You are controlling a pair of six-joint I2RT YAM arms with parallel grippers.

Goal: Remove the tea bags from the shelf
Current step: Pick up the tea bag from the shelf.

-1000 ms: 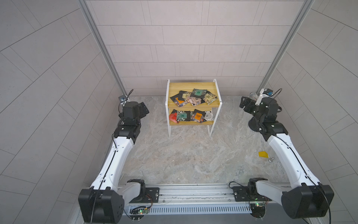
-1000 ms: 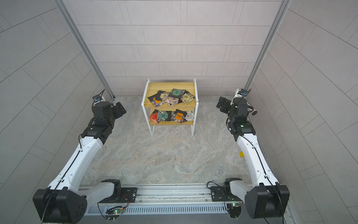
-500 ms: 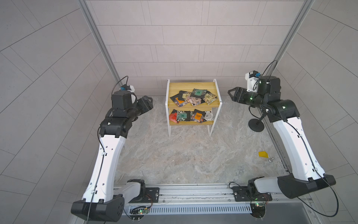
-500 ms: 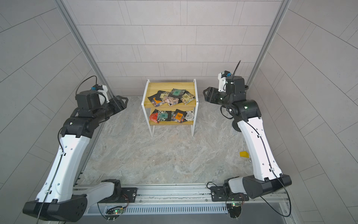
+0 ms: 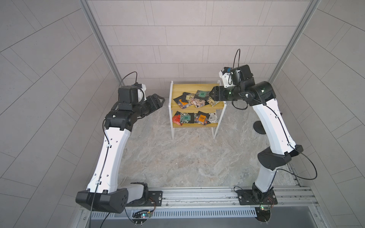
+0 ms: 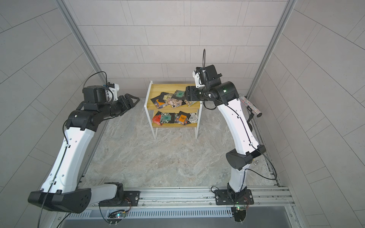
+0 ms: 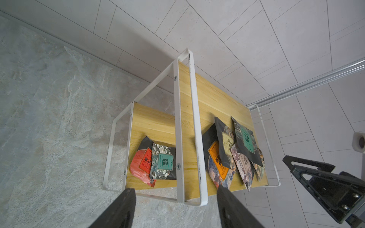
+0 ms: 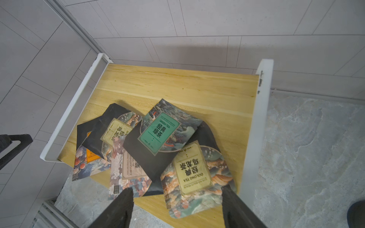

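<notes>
Right wrist view: right end effector (image 8: 176, 189) spread wide, seemingly empty, near tea bags (image 8: 158, 134)

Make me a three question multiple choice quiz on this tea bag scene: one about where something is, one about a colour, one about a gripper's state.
1. Where is the right gripper?
A. Over the top of the shelf, by the tea bags
B. Down on the floor by the rail
C. Under the lower tier

2. What colour is the label on the topmost sachet of the upper pile?
A. Red
B. Green
C. White

3. What state is the left gripper in?
A. Shut on a sachet
B. Open and empty, beside the shelf
C. Out of view

Answers:
1 A: both top views show it reaching in over the shelf's top.
2 B: the right wrist view shows its green label.
3 B: its fingers stand apart with nothing between them.
</notes>
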